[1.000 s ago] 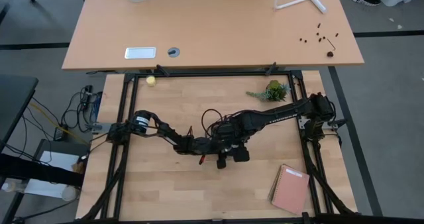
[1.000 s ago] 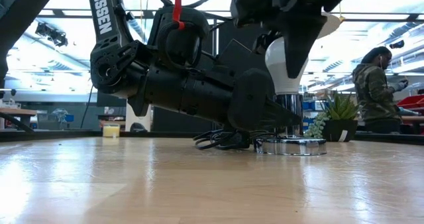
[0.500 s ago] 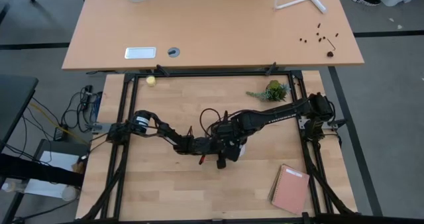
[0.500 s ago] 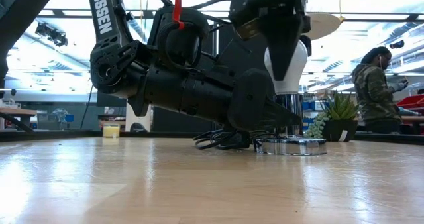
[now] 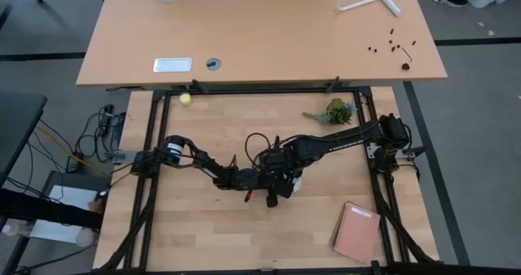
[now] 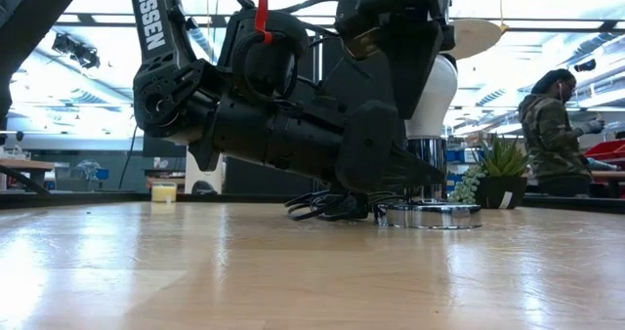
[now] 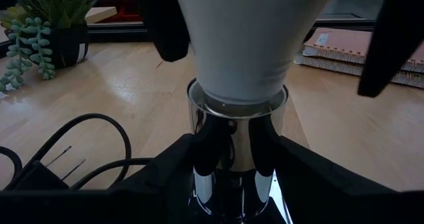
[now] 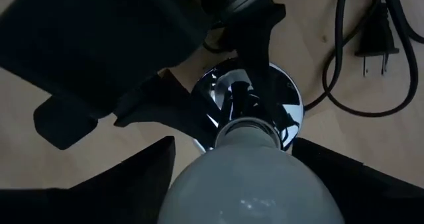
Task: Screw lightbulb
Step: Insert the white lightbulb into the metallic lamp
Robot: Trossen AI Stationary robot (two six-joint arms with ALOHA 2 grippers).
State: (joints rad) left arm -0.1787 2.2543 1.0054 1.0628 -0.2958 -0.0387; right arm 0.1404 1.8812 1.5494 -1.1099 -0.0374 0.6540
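- Right hand (image 5: 279,190) comes down from above over the lightbulb (image 6: 437,94), near the middle of the surface (image 5: 203,230).
- Its fingers (image 7: 169,25) stand apart on either side of the glass; in the left wrist view one shows a clear gap to the bulb, and the other sits at the bulb's edge.
- In the right wrist view the same two fingers flank the bulb's wide end, with the neck pointing down into the socket (image 8: 255,95).
- Left hand (image 6: 391,174) lies low and nearly level just above the wood, its fingers clamped on the chrome socket stem from both sides.
- The lightbulb stands upright with its narrow end inside the socket's rim; how far it is threaded in cannot be told.
- The socket rises from a round chrome base (image 6: 430,215) that rests flat on the wood.
- A black cord (image 7: 86,144) loops on the wood beside the base, and its plug (image 8: 374,32) lies loose nearby.
- A small potted plant (image 5: 335,111) stands toward the far edge, behind the right arm.
- A pink notebook (image 5: 356,232) lies near the front right corner, well apart from the hands.
- A small yellow cylinder (image 5: 186,98) sits at the far left corner.
- A person (image 6: 552,125) stands in the room beyond the surface.
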